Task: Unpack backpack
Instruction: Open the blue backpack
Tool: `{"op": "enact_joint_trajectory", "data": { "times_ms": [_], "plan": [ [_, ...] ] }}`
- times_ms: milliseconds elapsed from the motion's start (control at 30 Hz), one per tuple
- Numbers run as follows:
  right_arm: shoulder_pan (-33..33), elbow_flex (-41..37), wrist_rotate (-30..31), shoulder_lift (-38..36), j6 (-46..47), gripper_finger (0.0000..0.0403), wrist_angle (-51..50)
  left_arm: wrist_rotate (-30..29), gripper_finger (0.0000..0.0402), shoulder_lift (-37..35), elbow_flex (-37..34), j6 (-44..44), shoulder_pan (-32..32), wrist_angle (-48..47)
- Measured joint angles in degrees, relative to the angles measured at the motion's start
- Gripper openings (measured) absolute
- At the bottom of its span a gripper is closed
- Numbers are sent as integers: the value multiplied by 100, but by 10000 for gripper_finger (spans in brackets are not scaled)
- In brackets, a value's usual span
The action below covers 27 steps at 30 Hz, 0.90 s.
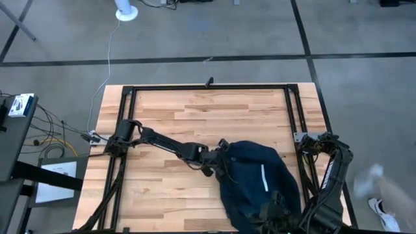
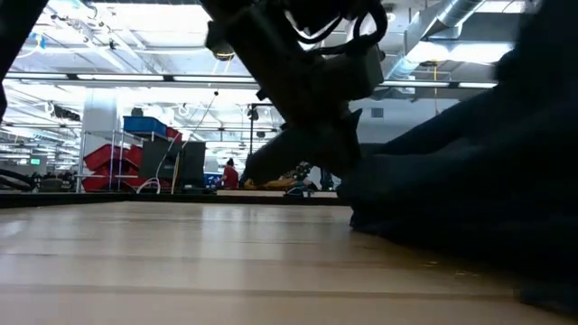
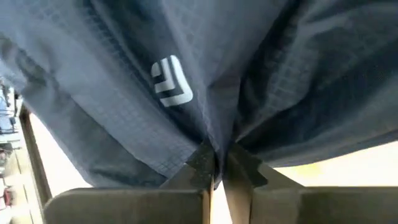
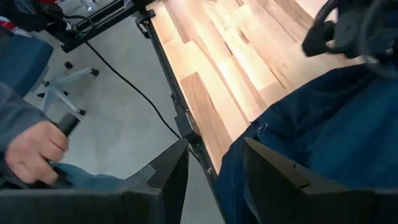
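The dark navy backpack point(image 1: 253, 179) lies on the wooden table point(image 1: 175, 110) near its near right corner, a white stripe point(image 1: 264, 177) on its top. Its white logo point(image 3: 171, 81) shows in the left wrist view. My left gripper point(image 1: 220, 159) reaches in from the table's left and is shut on the backpack's left edge. My right gripper point(image 1: 276, 214) hangs over the backpack's near end at the table's near edge. Its fingers point(image 4: 214, 168) are open, one above the floor and one above the navy fabric point(image 4: 323, 137); whether they touch it I cannot tell. My left gripper pinches a bunched fold of the backpack's navy fabric point(image 3: 214, 146) between its two fingers, on the bag's left side below the logo. The fingers come about level from the table's left. Creases fan out from the pinch, drawn taut, while the bag's body rests on the table point(image 2: 424, 217).
Black frame rails point(image 1: 123, 123) run along the table's left, far and right sides. Bare wood lies to the left of and beyond the backpack. A person's hand point(image 4: 34, 152) holds a dark handle off the table's near edge, and a shoe point(image 1: 378, 208) shows on the floor at right.
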Motion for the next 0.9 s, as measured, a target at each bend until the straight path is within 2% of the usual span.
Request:
{"op": "enact_joint_trajectory", "data": {
  "times_ms": [100, 167, 300, 467, 667, 733, 800, 900],
  "plan": [
    [0, 0, 0, 0, -29, 140, -14, -784, 2, -122, -1, -481, -175, -494],
    [0, 0, 3, 0, -30, 140, -52, -1111, 2, -302, 0, -1140, -238, -1002],
    [0, 0, 7, 0, -60, 140, -362, -1200, 1, -729, 0, -2828, -255, -2304],
    [-66, 0, 58, 0, -171, 140, -1024, -1244, 0, -1445, -64, -4405, -442, -4035],
    [-299, 2, 264, 2, -948, 140, -1347, -1202, 0, -2310, -76, -6529, -1009, -5928],
    [-408, 2, 298, 2, -1266, 140, -1344, -870, 0, -2564, -76, -7145, -1257, -6249],
    [-529, 2, 295, 2, -1506, 140, -1338, -599, 0, -2749, -76, -7395, -1498, -6226],
    [-692, 2, 295, 2, -1795, 140, -1325, -727, 5, -2867, -76, -7423, -1825, -5836]
  ]
}}
